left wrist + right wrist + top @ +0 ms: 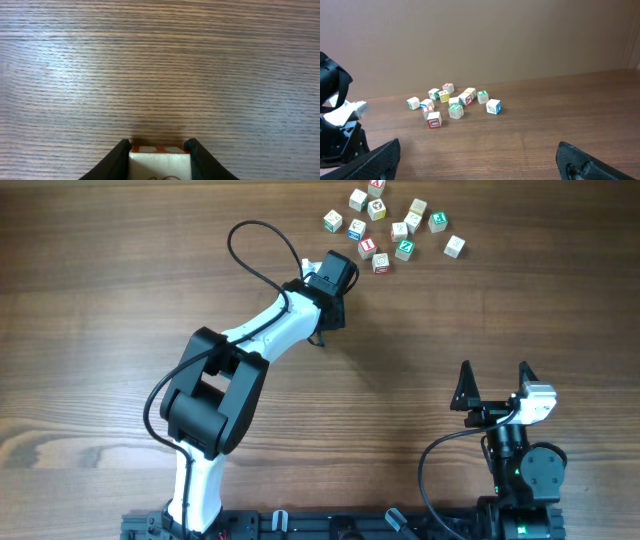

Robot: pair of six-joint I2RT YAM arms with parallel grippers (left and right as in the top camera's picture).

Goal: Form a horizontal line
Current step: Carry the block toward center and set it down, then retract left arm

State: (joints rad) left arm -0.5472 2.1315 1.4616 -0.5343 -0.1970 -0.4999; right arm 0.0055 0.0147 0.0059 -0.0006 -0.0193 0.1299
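Several small wooden letter blocks [390, 225] lie scattered in a loose cluster at the far middle of the table; they also show in the right wrist view [452, 102]. My left gripper [328, 305] is just left of and nearer than the cluster. In the left wrist view the left gripper [160, 146] is shut on one pale block with a red-edged top [160, 162], close above the wood. My right gripper [495, 385] is open and empty near the front right, far from the blocks; its fingers are spread wide in its wrist view [477, 155].
The table is brown wood [120, 300]. The left arm's black cable [255, 255] loops over the table behind the wrist. The left arm also shows at the left edge of the right wrist view [335, 125]. A brown wall [480, 35] stands behind the table.
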